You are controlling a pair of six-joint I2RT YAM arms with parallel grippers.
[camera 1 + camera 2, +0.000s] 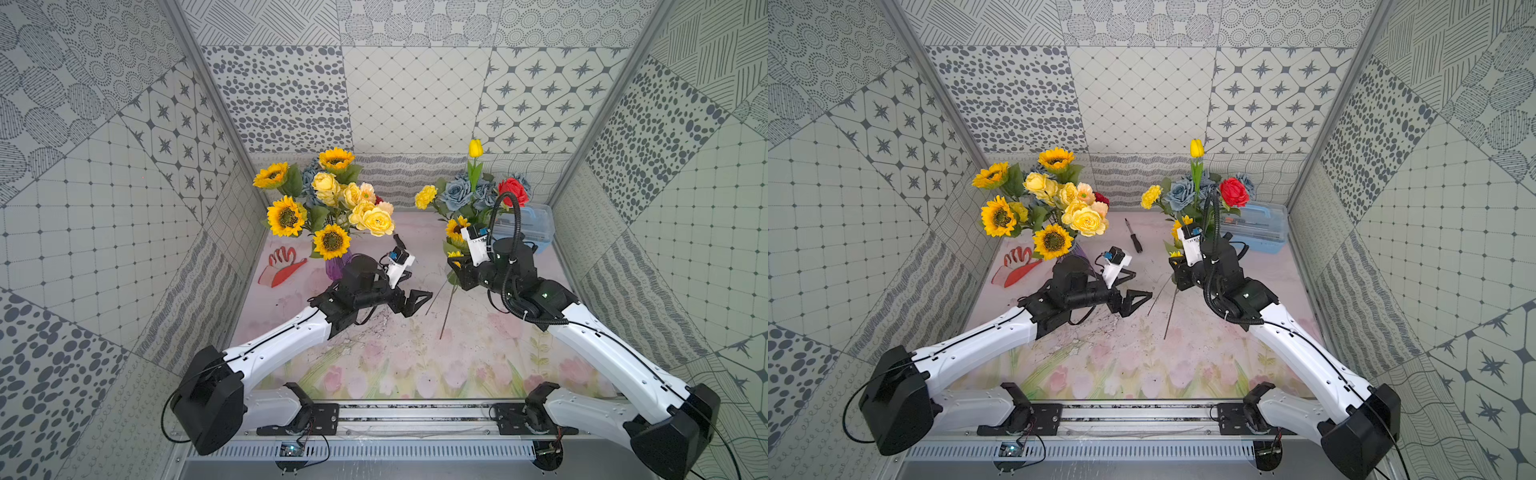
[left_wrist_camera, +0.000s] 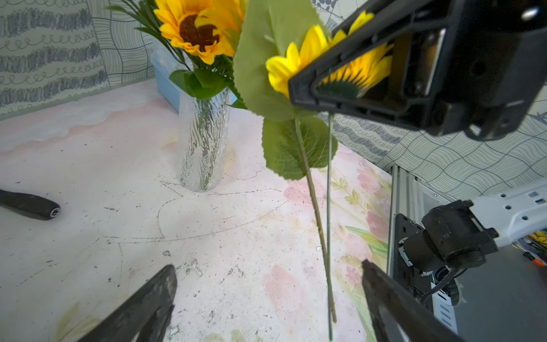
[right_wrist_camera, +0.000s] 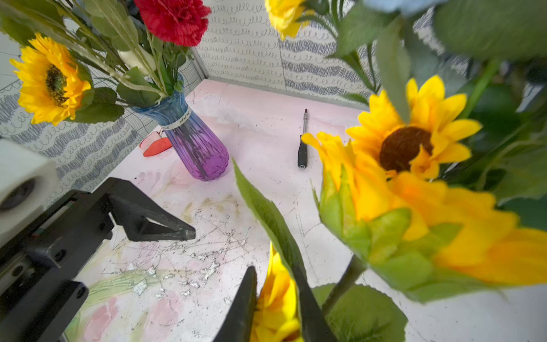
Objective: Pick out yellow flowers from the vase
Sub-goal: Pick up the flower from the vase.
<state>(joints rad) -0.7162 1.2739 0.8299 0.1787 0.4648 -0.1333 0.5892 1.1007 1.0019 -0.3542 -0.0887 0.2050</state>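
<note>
The right gripper [image 3: 276, 299] is clamped on a sunflower [image 2: 291, 63] at its head. The left gripper [image 2: 268, 271] stands fully spread. This looks like a handover: centre the left fingers [image 2: 154, 296] on the stem [image 2: 315, 204], close below the leaf [image 2: 284, 148], and let the right release only once that grip is firm. The stem hangs between the left fingers, nearer one, touching neither, clear of the glass vase [image 2: 204, 142].

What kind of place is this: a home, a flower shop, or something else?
Probably a robot test booth, not a home or shop. Patterned wall panels enclose the table on three sides, and the left arm and right arm are mounted on a metal rail at its front edge.
</note>
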